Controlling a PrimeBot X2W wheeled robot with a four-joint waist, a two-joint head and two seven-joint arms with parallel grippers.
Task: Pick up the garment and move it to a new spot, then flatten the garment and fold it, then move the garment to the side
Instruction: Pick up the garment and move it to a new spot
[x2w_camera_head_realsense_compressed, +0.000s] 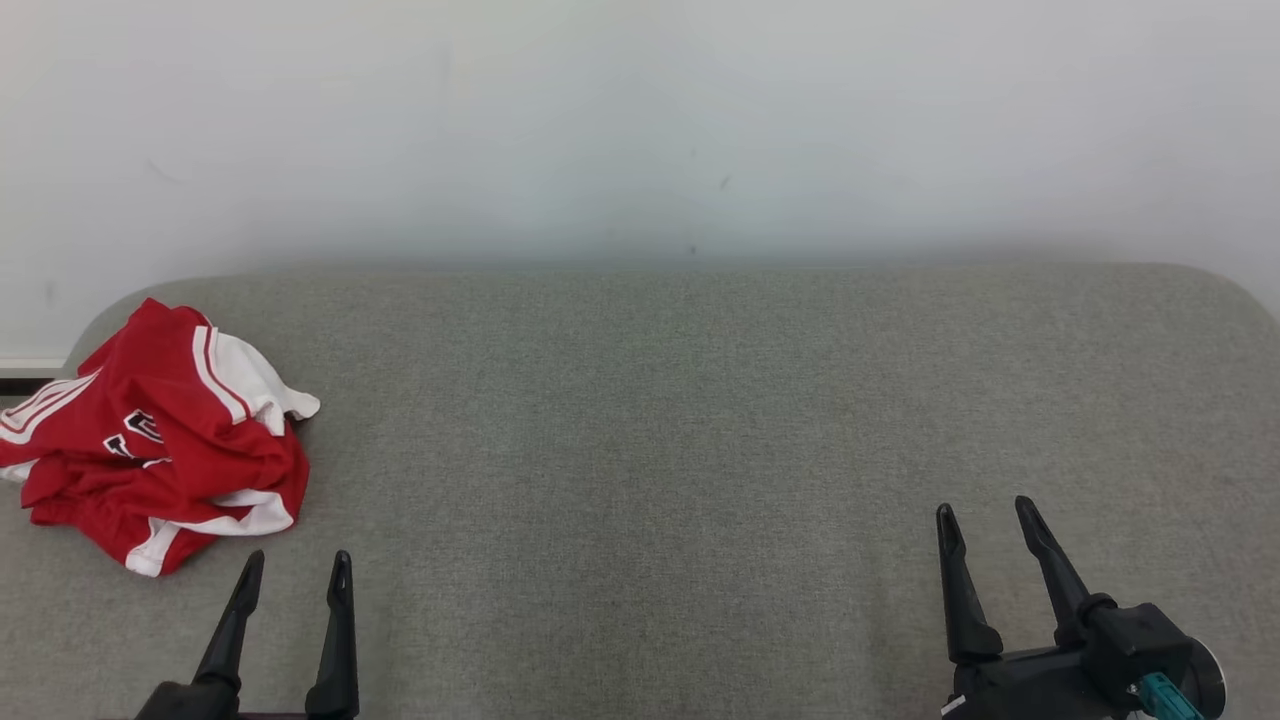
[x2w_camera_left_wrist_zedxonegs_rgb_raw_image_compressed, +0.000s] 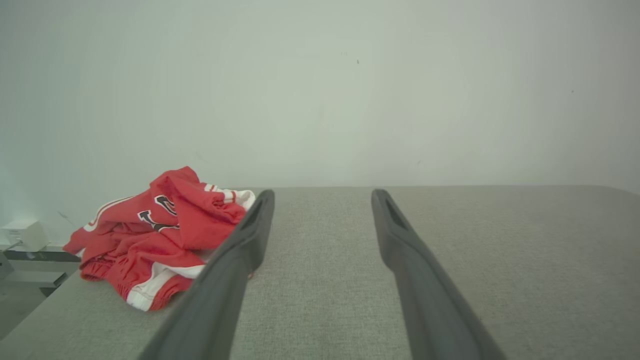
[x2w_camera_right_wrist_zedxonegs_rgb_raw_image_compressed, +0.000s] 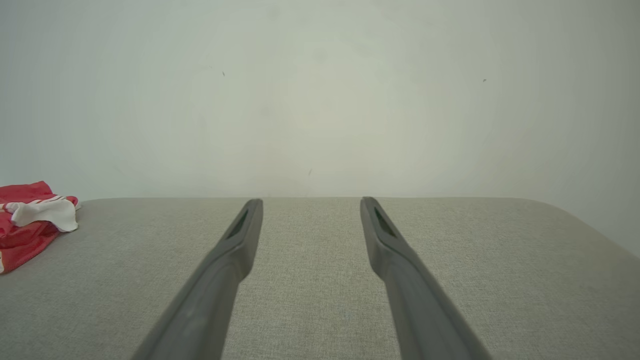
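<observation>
Garment (x2w_camera_head_realsense_compressed: 160, 430): red with white trim, crumpled in a heap at the table's (x2w_camera_head_realsense_compressed: 650, 420) far-left corner and reaching the left edge, just ahead and left of my left end effector (x2w_camera_head_realsense_compressed: 298, 560). That one is spread and empty, as is my right end effector (x2w_camera_head_realsense_compressed: 984, 506), well apart at the near right. For the pick-up I judge it best to close on a high fold near the heap's middle, not a trailing hem, and to lift clear before carrying right. The bare middle offers room for flattening, away from the rounded corners.
</observation>
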